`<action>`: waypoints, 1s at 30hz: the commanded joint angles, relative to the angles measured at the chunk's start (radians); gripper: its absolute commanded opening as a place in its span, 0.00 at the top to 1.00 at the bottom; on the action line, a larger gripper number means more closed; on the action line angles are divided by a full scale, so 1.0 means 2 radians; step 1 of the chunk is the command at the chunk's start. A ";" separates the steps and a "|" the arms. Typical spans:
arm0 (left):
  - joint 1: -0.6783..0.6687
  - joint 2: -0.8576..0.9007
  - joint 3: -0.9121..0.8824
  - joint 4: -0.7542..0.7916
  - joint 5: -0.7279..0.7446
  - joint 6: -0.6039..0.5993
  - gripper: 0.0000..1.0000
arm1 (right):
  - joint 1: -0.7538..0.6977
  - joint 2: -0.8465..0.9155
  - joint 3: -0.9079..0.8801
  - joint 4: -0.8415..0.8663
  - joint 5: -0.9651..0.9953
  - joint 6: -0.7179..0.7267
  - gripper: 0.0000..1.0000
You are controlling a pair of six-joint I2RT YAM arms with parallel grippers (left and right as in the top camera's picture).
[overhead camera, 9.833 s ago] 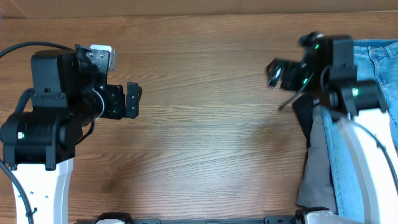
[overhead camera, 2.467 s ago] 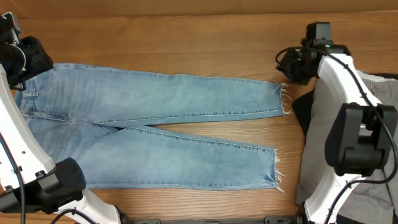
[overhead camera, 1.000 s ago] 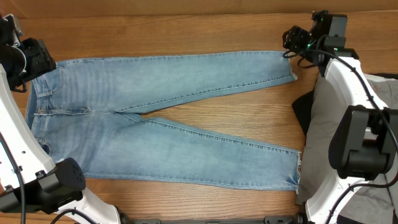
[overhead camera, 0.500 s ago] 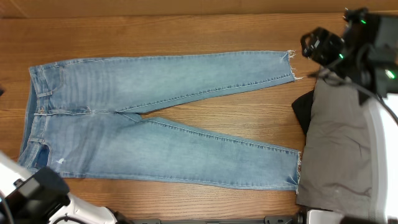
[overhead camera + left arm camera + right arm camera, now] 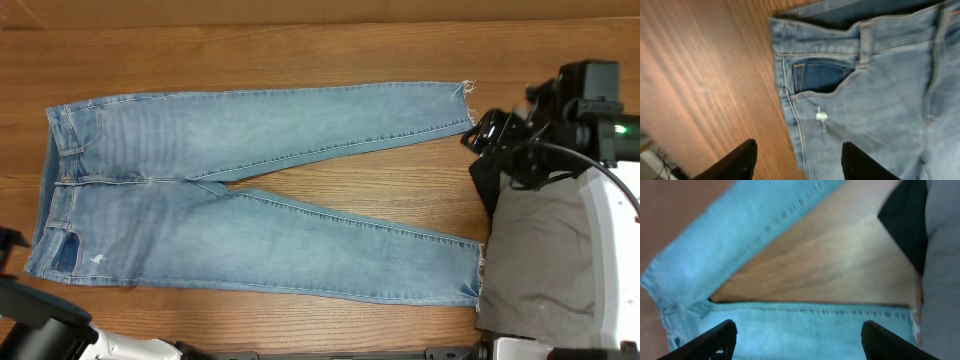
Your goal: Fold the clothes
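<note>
The light-blue jeans [image 5: 200, 190] lie flat on the table, waist at the left, the two legs spread apart toward the right with frayed hems. My right gripper [image 5: 480, 135] is open and empty, hovering just right of the far leg's hem. In the right wrist view the gripper [image 5: 802, 342] hangs above the near leg [image 5: 805, 330], with the far leg [image 5: 755, 235] beyond. My left gripper [image 5: 800, 165] is open and empty above the waist corner with the front pocket [image 5: 822, 77]. In the overhead view only a bit of the left arm [image 5: 10, 245] shows at the left edge.
Grey trousers [image 5: 545, 260] lie at the right edge with a black cloth [image 5: 485, 185] sticking out from under them, close to the jeans' hems. Both show in the right wrist view: the trousers [image 5: 945, 255] and the cloth [image 5: 905, 220]. Bare wood [image 5: 300, 50] lies beyond the jeans.
Both grippers have let go of the jeans, which now lie still. The right arm moved from the far leg's hem toward the front. The left arm moved to the near left corner.
</note>
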 commanded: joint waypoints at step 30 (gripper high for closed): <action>0.002 0.040 -0.237 0.293 -0.048 -0.031 0.74 | -0.001 0.025 -0.265 0.141 -0.029 0.089 0.17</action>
